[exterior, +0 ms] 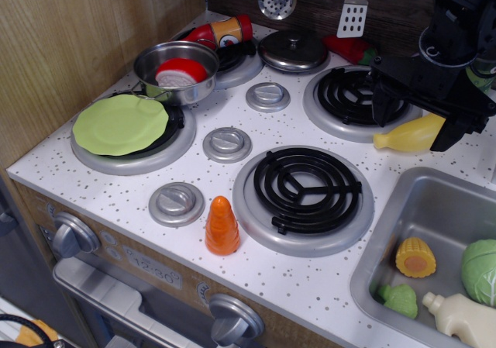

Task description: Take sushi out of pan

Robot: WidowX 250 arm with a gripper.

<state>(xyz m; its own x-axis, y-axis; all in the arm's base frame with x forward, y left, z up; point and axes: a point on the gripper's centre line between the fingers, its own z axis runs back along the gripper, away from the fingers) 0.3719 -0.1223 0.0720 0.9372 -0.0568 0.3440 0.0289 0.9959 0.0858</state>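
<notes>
Black gripper (pixel 422 115), jaws released, must cross to 10 o'clock; clipping shiny steel pan (pixel 177 72) could tip out red-topped round sushi (pixel 181 72).

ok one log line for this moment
sushi: in pan | hand: open, empty, far right of pan | stage: not yet reached

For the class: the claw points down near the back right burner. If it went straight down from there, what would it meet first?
Probably the yellow bottle, which lies right under the claw beside the back right burner. Depth is unclear from this single view, so it may land on the stovetop instead.
</notes>
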